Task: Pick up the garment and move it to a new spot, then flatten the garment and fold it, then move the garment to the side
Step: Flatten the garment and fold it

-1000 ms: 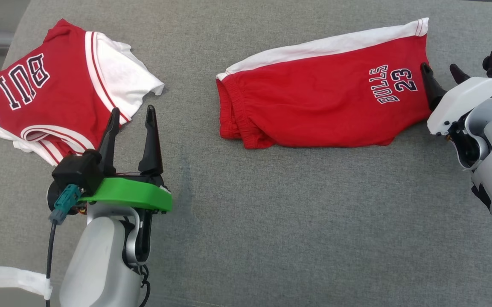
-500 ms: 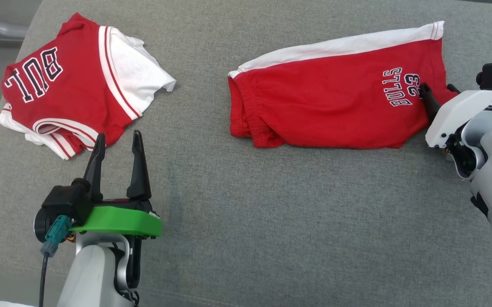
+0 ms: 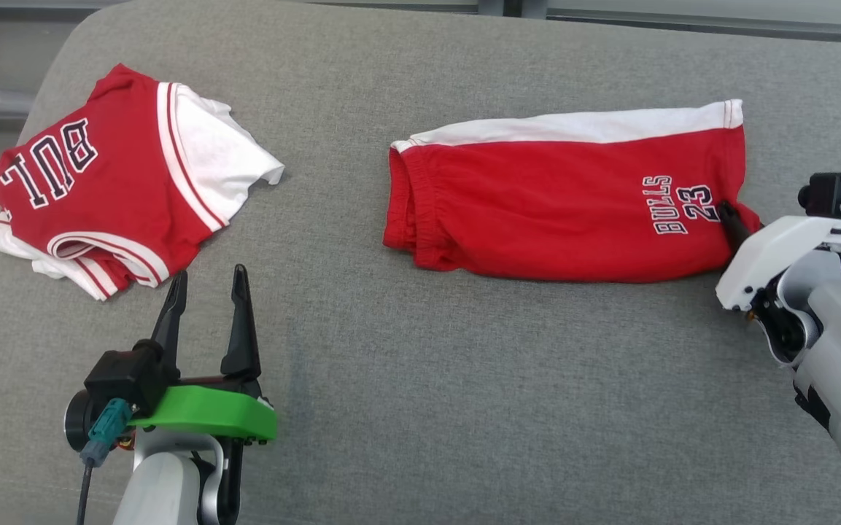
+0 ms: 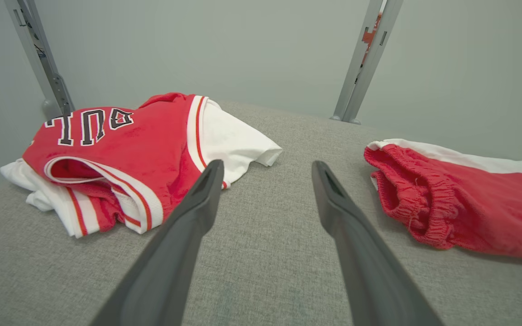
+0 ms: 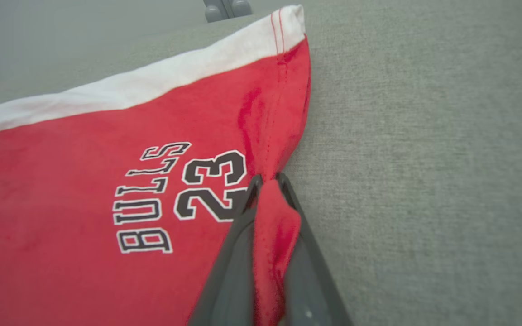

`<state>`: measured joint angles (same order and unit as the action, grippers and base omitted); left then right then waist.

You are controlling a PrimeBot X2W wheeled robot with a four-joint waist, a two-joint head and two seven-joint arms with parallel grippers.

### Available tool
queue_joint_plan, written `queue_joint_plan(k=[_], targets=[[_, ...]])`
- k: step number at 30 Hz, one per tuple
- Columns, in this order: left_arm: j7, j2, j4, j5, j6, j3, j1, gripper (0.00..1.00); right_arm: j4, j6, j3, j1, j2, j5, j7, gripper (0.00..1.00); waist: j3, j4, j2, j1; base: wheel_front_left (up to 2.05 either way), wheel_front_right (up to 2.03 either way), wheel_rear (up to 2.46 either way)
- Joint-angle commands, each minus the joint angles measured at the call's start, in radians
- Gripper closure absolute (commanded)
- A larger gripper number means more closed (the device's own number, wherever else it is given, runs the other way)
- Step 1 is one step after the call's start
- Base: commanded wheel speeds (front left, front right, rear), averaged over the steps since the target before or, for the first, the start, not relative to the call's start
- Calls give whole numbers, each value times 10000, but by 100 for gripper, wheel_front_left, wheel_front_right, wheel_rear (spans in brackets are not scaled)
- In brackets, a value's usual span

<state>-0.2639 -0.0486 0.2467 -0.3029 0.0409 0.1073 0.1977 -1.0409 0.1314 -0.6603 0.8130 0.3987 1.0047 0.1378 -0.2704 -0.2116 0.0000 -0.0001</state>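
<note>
Looking through the head view, I see the red shorts (image 3: 559, 211) flat on the grey cushion (image 3: 464, 408), long axis left-to-right, waistband toward my left. My right gripper (image 3: 728, 219) pinches the hem corner. My left gripper (image 3: 205, 281) hovers spread near the jersey (image 3: 99, 182). Left wrist: fingers apart above bare cushion. Right wrist: fingers clamp bunched hem beside the "23".

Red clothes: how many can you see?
2. A jersey lies at the left, beyond the open left pincer; the shorts lie at the right, one corner pinched in the right pincer.
</note>
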Motion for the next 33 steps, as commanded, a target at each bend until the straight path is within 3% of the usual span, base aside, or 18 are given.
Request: queue_joint_plan(k=[1,9,18,33], targets=[[-4,-40,37,114,29,-67,-207,0,118,-15,-62,-379,186,177,98,100,448,443,0,1,0,0,0],[-4,-41,85,343,131,-373,-619,0,522,-16,48,-1529,942,967,440,100,1021,1064,0,1,0,0,0],[-4,-39,31,376,199,-388,-751,0,482,-16,394,-1996,1742,1543,715,100,1178,1165,0,1,0,0,0],[-4,-39,106,212,79,-282,-1017,0,1747,-15,24,-1530,1350,1205,1106,100,1588,1022,0,1,0,0,0]])
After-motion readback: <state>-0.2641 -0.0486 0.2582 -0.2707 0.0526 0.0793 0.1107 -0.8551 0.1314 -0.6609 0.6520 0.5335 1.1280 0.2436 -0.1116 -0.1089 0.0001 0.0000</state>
